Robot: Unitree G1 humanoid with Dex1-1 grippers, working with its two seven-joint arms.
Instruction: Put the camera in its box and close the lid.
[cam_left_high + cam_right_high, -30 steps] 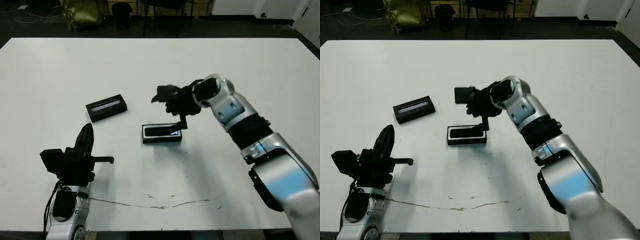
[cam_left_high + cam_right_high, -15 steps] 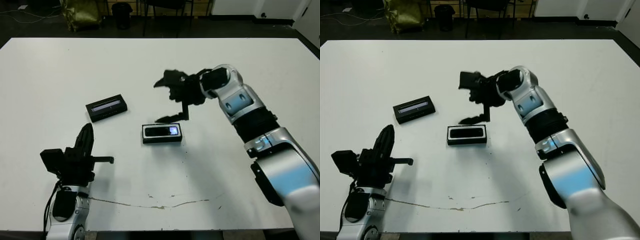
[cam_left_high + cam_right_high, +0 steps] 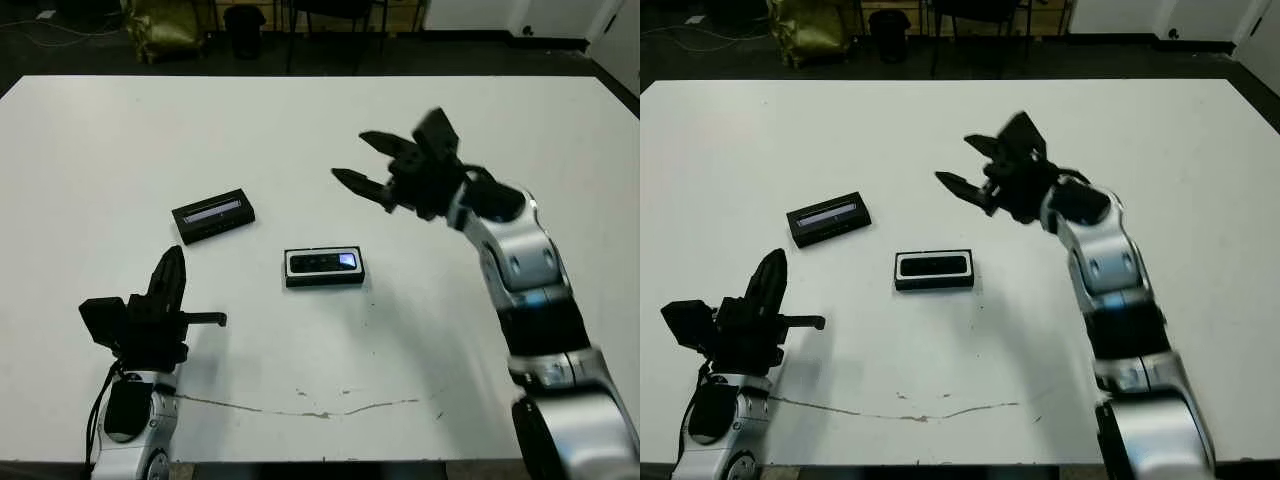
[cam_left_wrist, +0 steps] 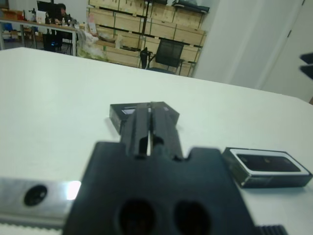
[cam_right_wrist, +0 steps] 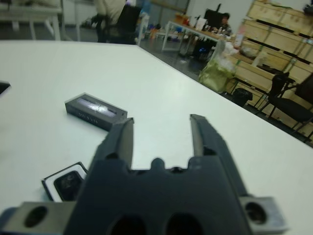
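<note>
The box [image 3: 323,268] lies at mid-table, a shallow black tray with a white lining. The slim black camera [image 3: 322,262] rests inside it, its bluish patch at the right end. To the left and a little farther back, the lid [image 3: 213,216] lies flat with its pale stripe facing up. My right gripper [image 3: 350,155] hovers open and empty above the table, beyond and to the right of the box. Low at the near left, my left gripper [image 3: 176,253] is shut and empty, pointing toward the lid [image 4: 126,113]. The right wrist view shows the lid [image 5: 95,110] and a corner of the box [image 5: 66,182].
A thin cracked line [image 3: 320,410] runs across the table near its front edge. Chairs, stacked cartons and a yellow-green bag [image 3: 160,25] stand beyond the far edge. A person [image 5: 111,10] stands far behind the table.
My right gripper has lifted off the box's right end and swung up and back to the right, still open. The camera stays in the box. The left arm has not moved.
</note>
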